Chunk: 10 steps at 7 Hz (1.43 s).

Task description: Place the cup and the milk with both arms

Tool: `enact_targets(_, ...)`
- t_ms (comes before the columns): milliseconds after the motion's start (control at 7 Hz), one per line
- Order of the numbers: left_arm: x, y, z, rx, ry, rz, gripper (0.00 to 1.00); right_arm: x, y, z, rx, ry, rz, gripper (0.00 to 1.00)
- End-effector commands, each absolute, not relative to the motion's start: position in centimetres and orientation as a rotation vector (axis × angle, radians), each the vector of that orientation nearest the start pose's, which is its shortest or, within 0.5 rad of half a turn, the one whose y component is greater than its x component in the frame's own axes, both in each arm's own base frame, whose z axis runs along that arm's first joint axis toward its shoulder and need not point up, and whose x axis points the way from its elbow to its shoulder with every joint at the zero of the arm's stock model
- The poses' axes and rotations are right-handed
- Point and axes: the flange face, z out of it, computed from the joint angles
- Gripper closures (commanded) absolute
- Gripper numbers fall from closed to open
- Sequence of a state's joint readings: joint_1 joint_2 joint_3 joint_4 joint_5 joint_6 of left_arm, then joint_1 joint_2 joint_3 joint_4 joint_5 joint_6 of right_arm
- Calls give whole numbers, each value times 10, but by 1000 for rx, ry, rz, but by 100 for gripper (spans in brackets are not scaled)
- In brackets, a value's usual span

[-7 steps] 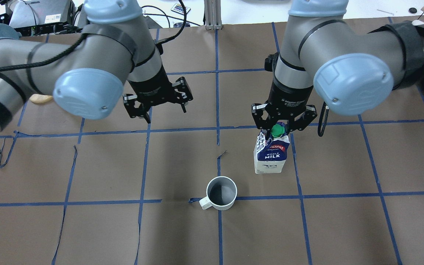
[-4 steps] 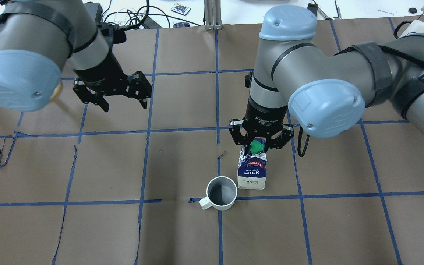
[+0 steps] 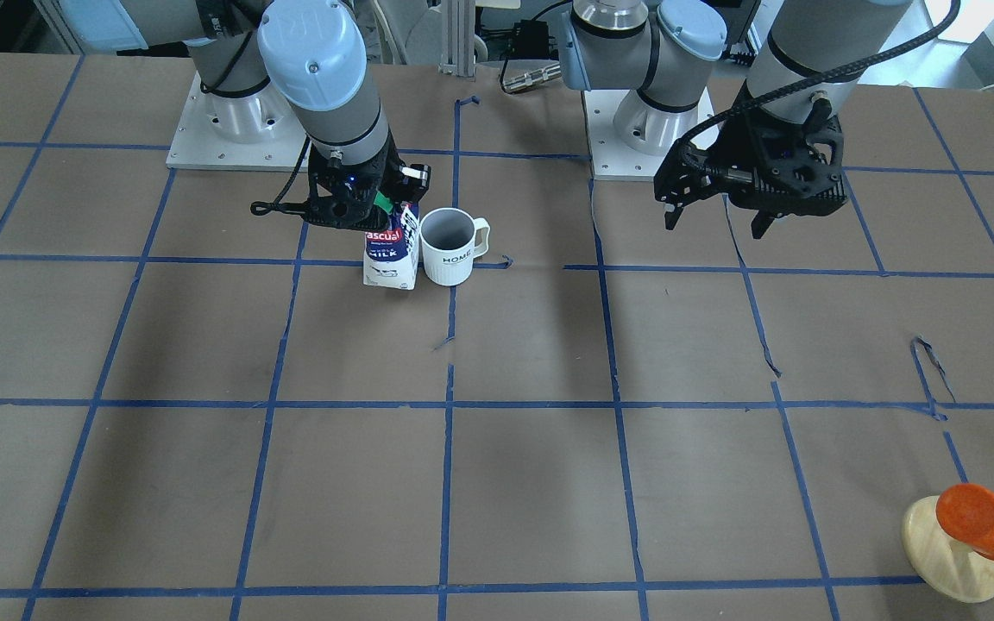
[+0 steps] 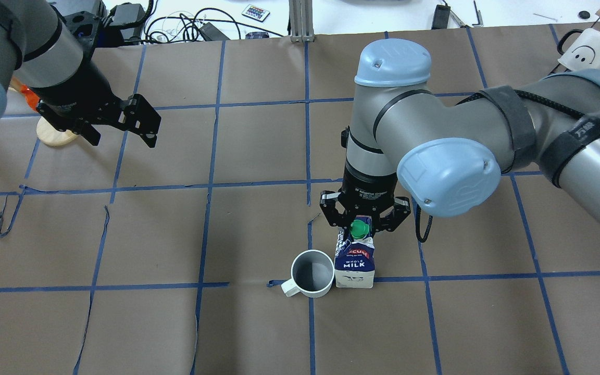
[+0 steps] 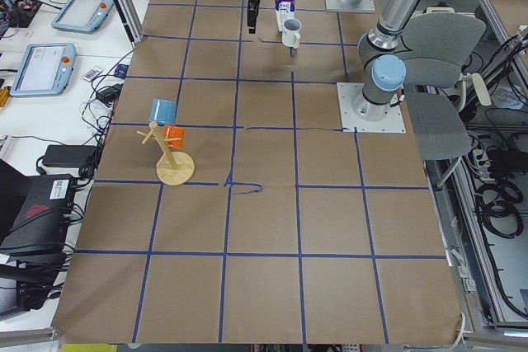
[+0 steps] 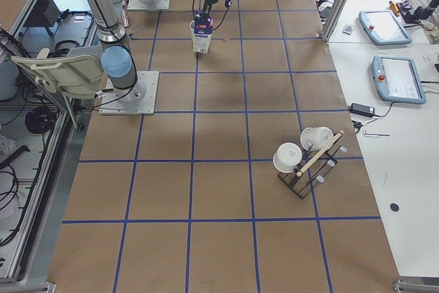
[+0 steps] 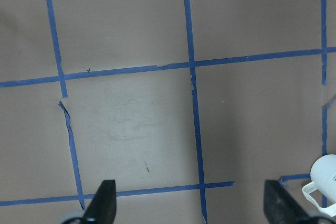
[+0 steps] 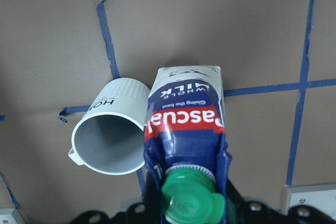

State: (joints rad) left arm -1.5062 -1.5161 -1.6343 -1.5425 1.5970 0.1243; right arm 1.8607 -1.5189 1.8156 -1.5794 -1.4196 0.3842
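The white cup (image 4: 312, 273) stands upright near the table's middle, its "HOME" lettering facing the front view (image 3: 448, 247). The blue and white milk (image 4: 354, 265) stands upright right beside it, against its wall, base at or just above the table (image 3: 389, 256). My right gripper (image 4: 361, 225) is shut on the carton's gable top by the green cap, seen from above in the right wrist view (image 8: 186, 114). My left gripper (image 4: 123, 139) is open and empty, far to the left above bare paper (image 3: 713, 226). The cup's edge shows in the left wrist view (image 7: 325, 174).
A wooden mug tree (image 3: 963, 539) with an orange cup stands at the far left, just behind my left gripper (image 4: 55, 136). A rack with white mugs (image 6: 305, 159) stands at the far right. The brown paper has blue tape lines and small tears (image 4: 104, 211).
My right gripper has carried the milk toward me and left until it stands next to the cup. My left arm has pulled away to the left, still open.
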Motion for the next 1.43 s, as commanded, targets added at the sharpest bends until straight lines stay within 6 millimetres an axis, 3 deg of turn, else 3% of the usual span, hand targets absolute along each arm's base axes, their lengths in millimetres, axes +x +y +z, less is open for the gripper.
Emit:
enact_targets(0,-111,-478,503,96,3048,13,0,274,-399,343,170,3047,519,79)
enact_targets(286,-140,-472,506,172,3112,11,0,274,-399,342,168,3055,516,30)
enact_targets(429,-143,-473,507,161,3134,5,0,272,-400,342,169,3061,514,6)
enact_targets(571,-145,-475,507,153,3156,-22,0,270,-404,345,164,3059,504,0)
enact_targets(857,-144,-476,506,91,3160,-49,0,265,-415,364,152,3059,452,0)
enact_targets(1000,-142,-477,504,-51,3163,-43,0,261,-432,397,158,3075,344,0)
enact_targets(1286,-139,-479,503,-60,3160,-38,0,238,-461,456,107,3083,157,0)
